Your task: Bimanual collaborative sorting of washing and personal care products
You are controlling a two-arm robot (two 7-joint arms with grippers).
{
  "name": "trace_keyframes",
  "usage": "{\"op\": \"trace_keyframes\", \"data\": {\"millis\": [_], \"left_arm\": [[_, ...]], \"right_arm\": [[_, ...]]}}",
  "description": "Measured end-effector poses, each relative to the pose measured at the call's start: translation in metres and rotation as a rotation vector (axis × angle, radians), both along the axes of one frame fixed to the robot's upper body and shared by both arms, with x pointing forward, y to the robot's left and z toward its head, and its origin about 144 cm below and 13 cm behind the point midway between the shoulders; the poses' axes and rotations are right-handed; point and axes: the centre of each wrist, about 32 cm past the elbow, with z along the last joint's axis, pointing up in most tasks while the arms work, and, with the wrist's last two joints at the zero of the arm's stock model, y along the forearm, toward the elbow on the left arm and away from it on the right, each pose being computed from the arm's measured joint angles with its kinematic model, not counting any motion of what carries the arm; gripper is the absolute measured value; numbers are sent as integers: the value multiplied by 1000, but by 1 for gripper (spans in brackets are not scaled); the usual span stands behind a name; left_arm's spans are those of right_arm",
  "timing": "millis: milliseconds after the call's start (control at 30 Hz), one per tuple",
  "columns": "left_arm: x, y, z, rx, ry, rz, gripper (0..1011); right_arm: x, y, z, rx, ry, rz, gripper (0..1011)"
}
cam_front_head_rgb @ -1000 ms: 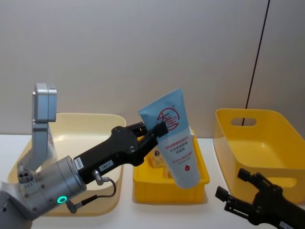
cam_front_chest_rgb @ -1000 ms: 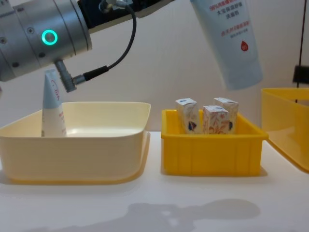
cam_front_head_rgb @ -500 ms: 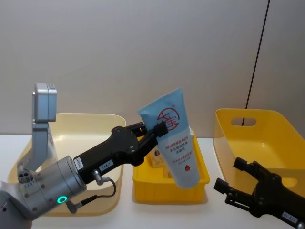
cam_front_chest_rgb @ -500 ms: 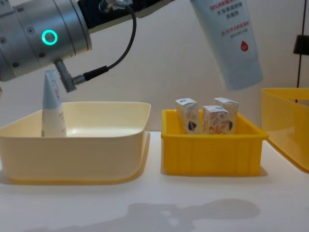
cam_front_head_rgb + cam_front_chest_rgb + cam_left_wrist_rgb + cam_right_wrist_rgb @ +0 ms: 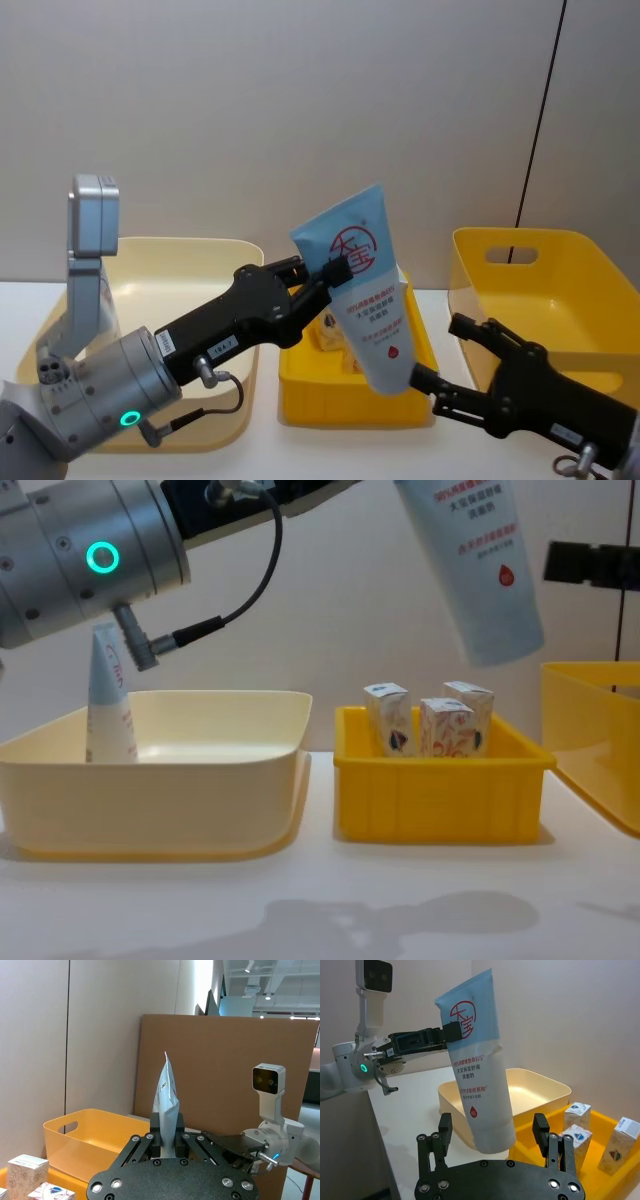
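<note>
White table (image 5: 320, 910) backed by plain grey-beige wall (image 5: 300, 100), pale blue-white squeeze tube (image 5: 365, 290) with red text and drop mark held tilted, crimped end up, above small yellow bin (image 5: 440, 800) of white cartons (image 5: 445, 725), pinched by left gripper (image 5: 325, 275), right gripper (image 5: 440, 352) spread just beside its lower end

You have three bins in a row on the white table (image 5: 320, 910): a cream bin (image 5: 150, 800) at the left, a small yellow bin (image 5: 440, 800) just beside it, and a larger yellow bin (image 5: 580, 290) with a handle slot at the right. Behind them stands a grey wall (image 5: 250, 100) with a dark vertical seam (image 5: 540, 110); the left wrist view shows a brown board (image 5: 225, 1060) beyond the larger bin
</note>
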Motion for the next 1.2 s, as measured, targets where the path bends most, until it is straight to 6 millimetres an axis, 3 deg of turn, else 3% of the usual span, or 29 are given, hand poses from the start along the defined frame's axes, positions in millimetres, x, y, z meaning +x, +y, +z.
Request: {"op": "trace_keyframes", "data": {"millis": [633,833,1000,1200], "left_arm": [[0,0,0,0,0,0,145],[0,0,0,0,0,0,145],[0,0,0,0,0,0,146],[0,0,0,0,0,0,173]], "right_arm": [[28,36,3,-57,-55,44,992],[32,42,3,-64,-62,49,868],[34,45,3,-68,-66,51,707],[35,47,4,-72,-70,54,638]]}}
